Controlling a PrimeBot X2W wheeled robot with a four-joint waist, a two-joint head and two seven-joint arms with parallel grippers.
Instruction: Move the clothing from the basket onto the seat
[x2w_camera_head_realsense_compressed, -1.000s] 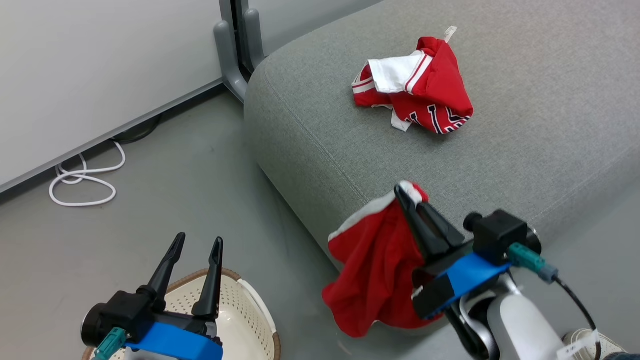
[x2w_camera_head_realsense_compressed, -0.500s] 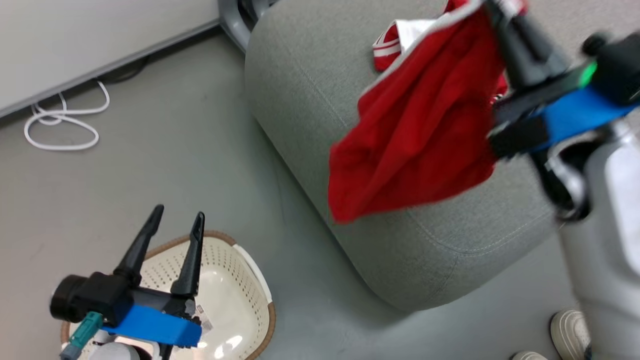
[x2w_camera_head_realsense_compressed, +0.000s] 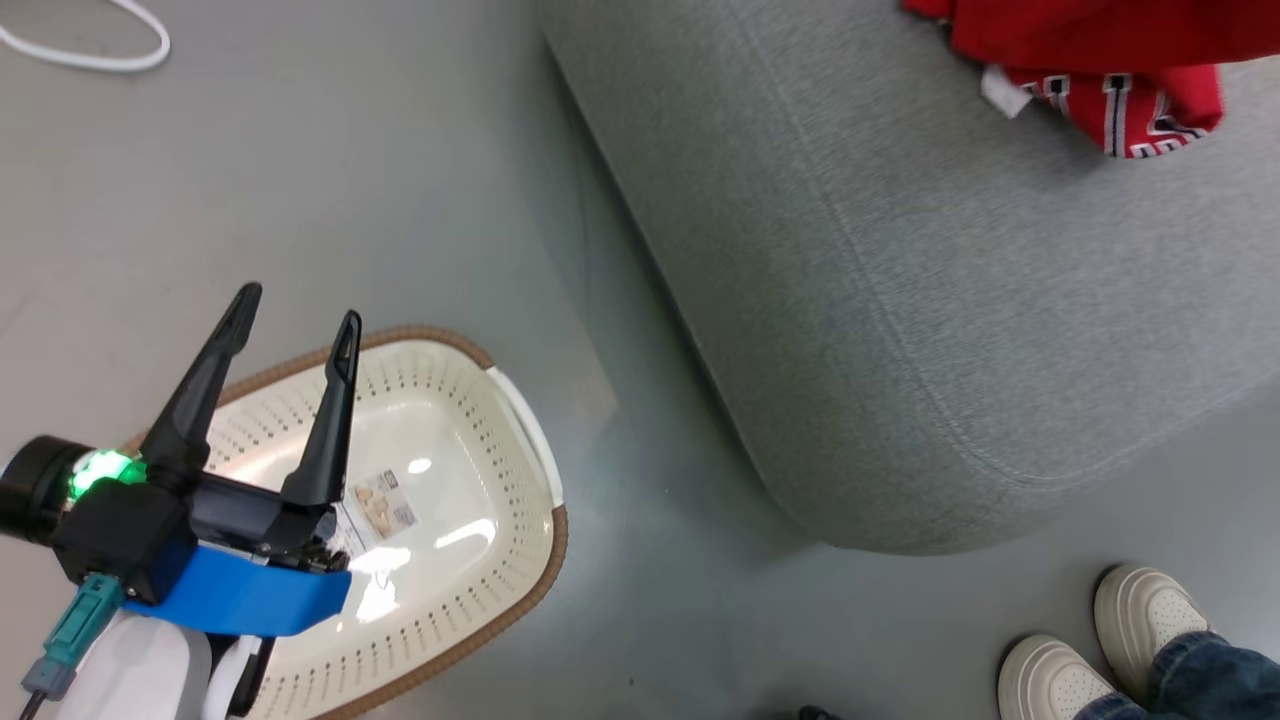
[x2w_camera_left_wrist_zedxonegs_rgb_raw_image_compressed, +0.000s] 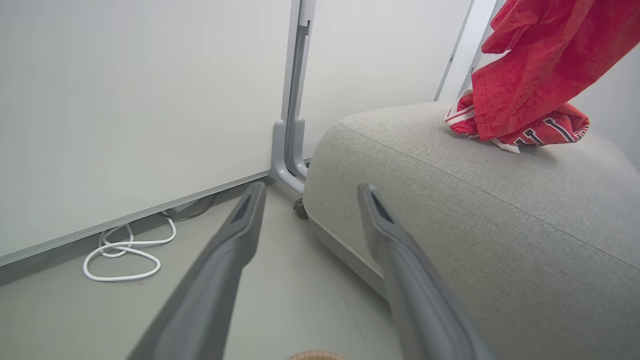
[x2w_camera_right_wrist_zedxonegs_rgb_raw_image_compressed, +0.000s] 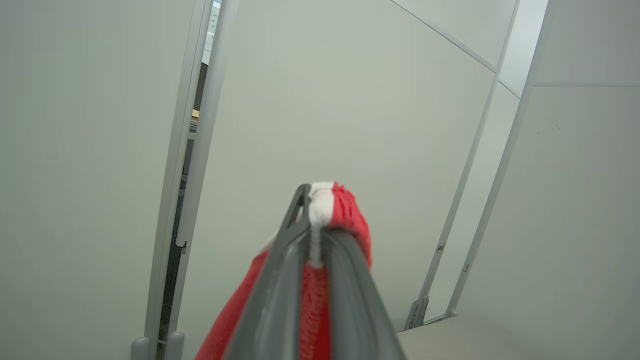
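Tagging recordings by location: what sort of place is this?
Probably an office or lab mocked up as a lounge: white partition panels, a bare grey floor with a loose white cable, and a large grey seat.

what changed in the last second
The right claw, shut on the plain red garment, swung it up from the front edge of the seat to hang over the lettered garment. The head camera also tipped down. The left claw stays open above the basket; lettered garment stays on the seat.
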